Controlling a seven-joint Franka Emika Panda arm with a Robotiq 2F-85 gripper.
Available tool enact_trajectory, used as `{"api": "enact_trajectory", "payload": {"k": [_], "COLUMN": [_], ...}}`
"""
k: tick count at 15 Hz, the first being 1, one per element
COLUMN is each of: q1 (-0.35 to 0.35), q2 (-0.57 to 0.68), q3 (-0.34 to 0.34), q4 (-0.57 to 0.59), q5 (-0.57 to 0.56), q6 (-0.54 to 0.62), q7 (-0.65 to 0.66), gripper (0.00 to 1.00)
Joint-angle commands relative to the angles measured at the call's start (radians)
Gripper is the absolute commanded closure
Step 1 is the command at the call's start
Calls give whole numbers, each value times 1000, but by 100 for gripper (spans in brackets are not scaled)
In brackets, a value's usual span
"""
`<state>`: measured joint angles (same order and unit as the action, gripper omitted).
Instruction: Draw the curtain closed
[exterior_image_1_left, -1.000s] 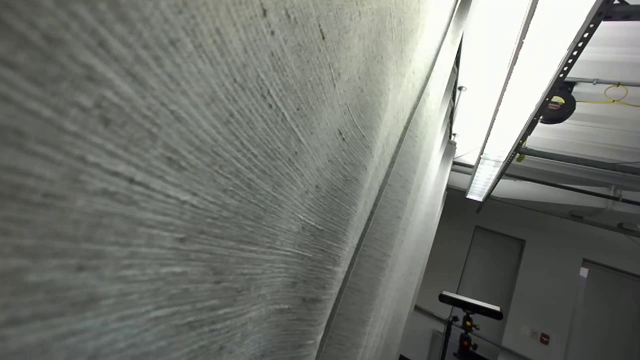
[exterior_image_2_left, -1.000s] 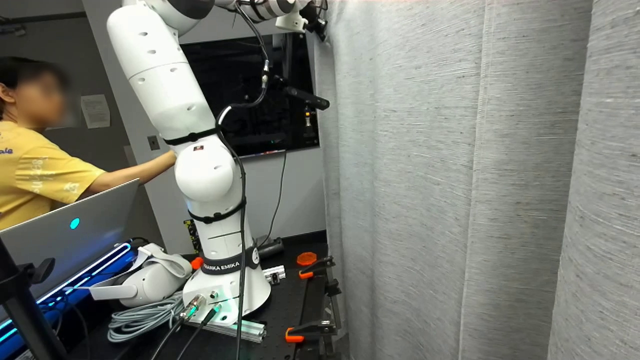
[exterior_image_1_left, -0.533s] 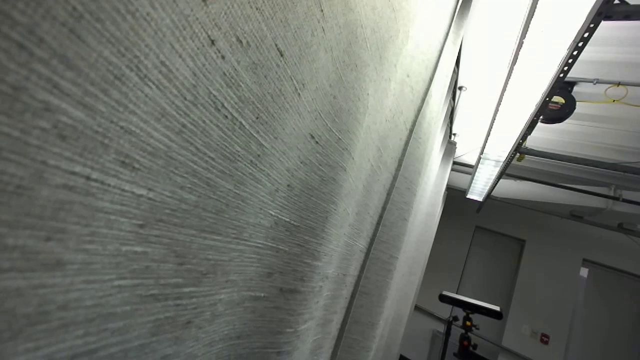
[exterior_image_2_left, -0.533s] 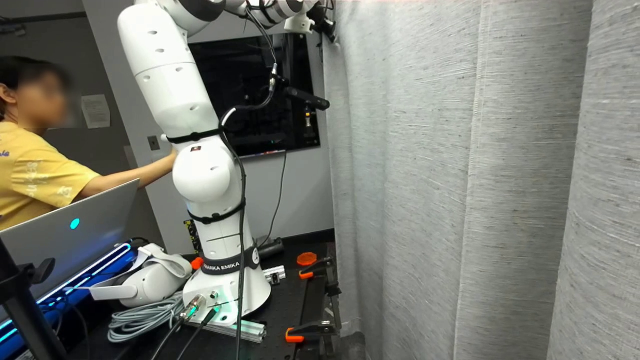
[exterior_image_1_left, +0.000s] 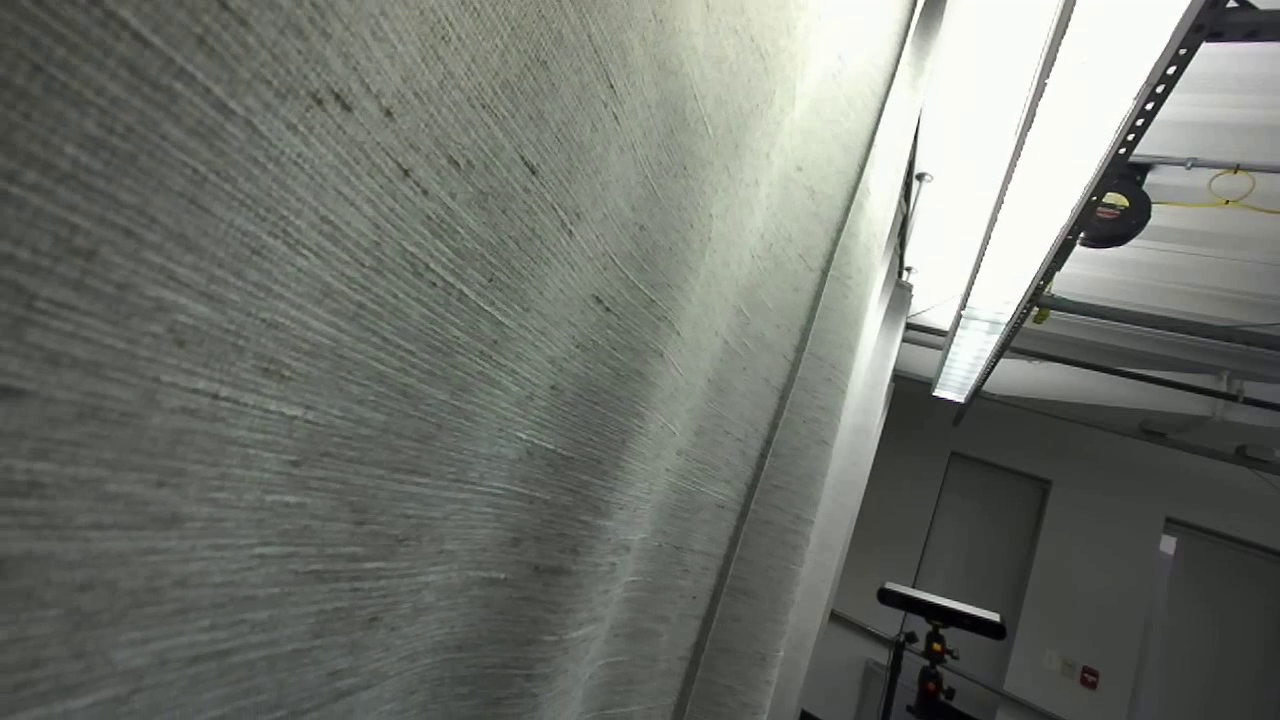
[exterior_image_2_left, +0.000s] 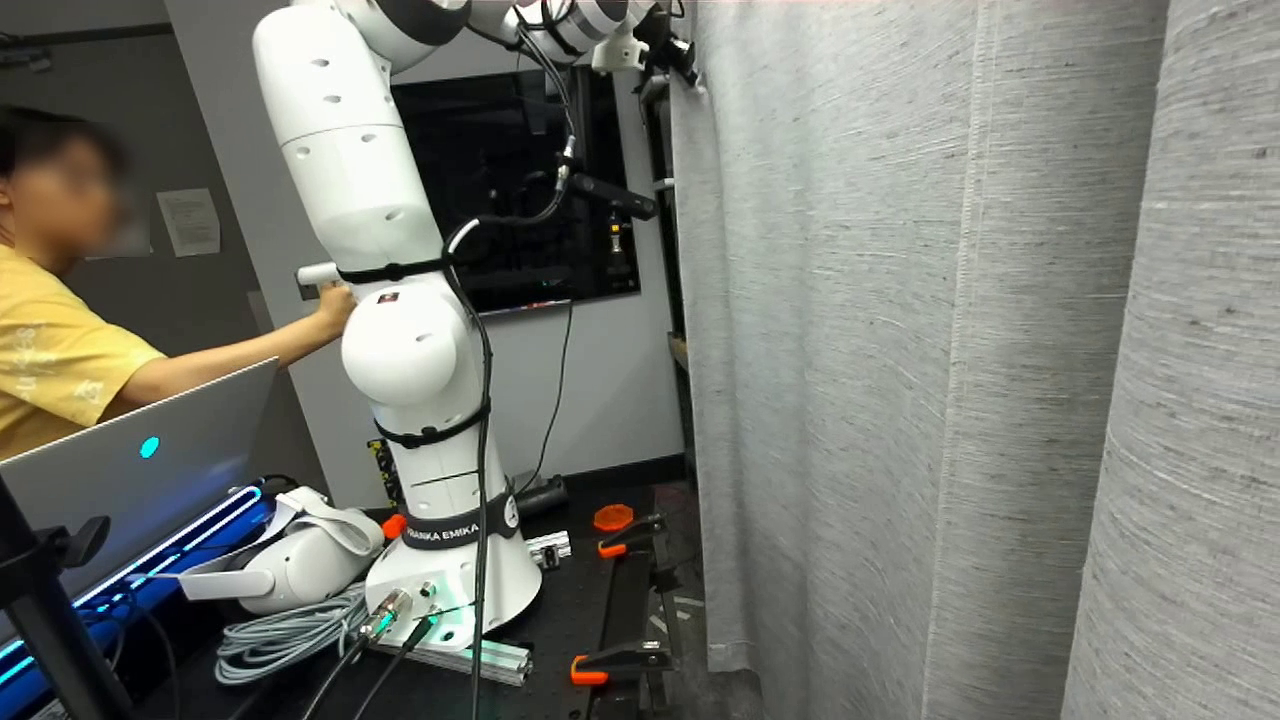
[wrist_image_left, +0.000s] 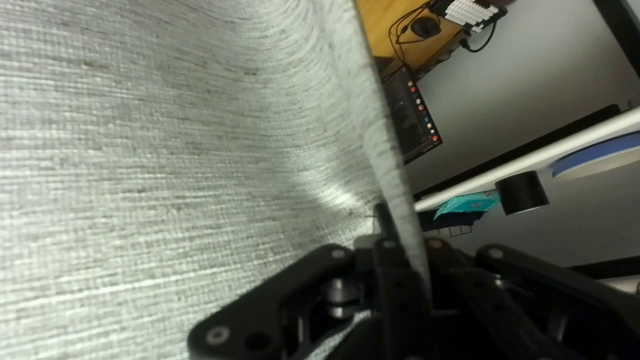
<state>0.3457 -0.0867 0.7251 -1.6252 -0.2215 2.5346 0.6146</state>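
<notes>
The pale grey-white curtain (exterior_image_2_left: 850, 350) hangs in tall folds over the right side of an exterior view. It also fills the left and middle of an exterior view (exterior_image_1_left: 400, 350) and the left of the wrist view (wrist_image_left: 175, 150). My gripper (exterior_image_2_left: 680, 65) is at the curtain's upper free edge, near the top of that view. In the wrist view the black fingers (wrist_image_left: 406, 237) are shut on the curtain's edge, which runs up between them. The right fingertip is mostly hidden behind the fabric. The curtain's top shows near the light strips.
A person in yellow (exterior_image_2_left: 60, 330) reaches behind the white arm (exterior_image_2_left: 410, 360). A laptop (exterior_image_2_left: 150, 480), a headset (exterior_image_2_left: 310, 560) and orange clamps (exterior_image_2_left: 590, 670) surround the base. A camera (exterior_image_2_left: 612, 195) stands before a wall screen (exterior_image_2_left: 520, 120). A monitor (wrist_image_left: 407, 115) shows beyond the curtain.
The arm and gripper have moved right in an exterior view, and the curtain's free edge has moved right with them, uncovering floor and a dark rack. The person's hand now shows a white controller.
</notes>
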Motion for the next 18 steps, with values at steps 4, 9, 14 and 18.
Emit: {"api": "enact_trajectory", "payload": {"k": [4, 9, 14, 18], "q1": [37, 58, 44, 47], "q2": [106, 134, 68, 72], "q3": [17, 7, -36, -37], "q4": [-30, -12, 48, 53], "q5": [-134, -173, -158, -158], "q6": [-50, -40, -3, -3], "q7": [103, 115, 80, 80], "gripper": [100, 100, 98, 98]}}
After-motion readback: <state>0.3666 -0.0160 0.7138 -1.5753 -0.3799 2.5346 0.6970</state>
